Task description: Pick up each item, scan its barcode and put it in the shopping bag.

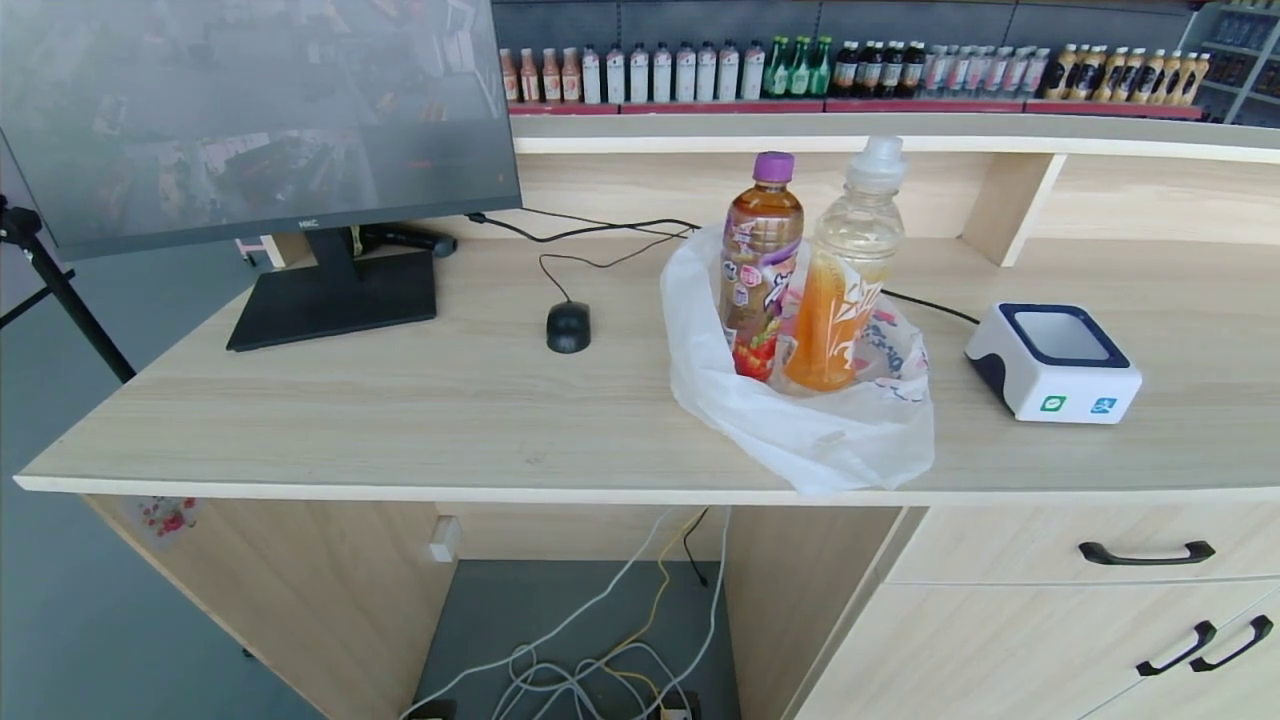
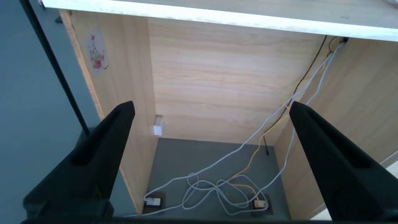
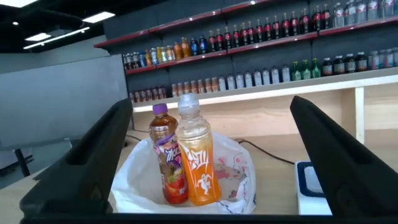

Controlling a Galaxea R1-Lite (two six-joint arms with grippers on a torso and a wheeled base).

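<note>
Upright in the bag (image 1: 800,430): tea bottle (image 1: 760,265) and juice bottle (image 1: 845,290) (scanner (image 1: 1055,365) just beside); left gripper (image 2: 211,106) and right gripper (image 3: 211,102), jaws wide, empty.

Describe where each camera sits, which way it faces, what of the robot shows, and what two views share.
Head view: on the robot's head, looking forward and down at the counter, monitor, mouse, scanner, and the shopping bag holding a purple-capped bottle and orange drink bottle.
Left wrist view: low, facing the cables under the counter; open left gripper frames it.
Right wrist view: near counter height, facing the bag and drink shelves; open right gripper frames it.
Shared: head and right wrist views both show bag, bottles, scanner.
</note>
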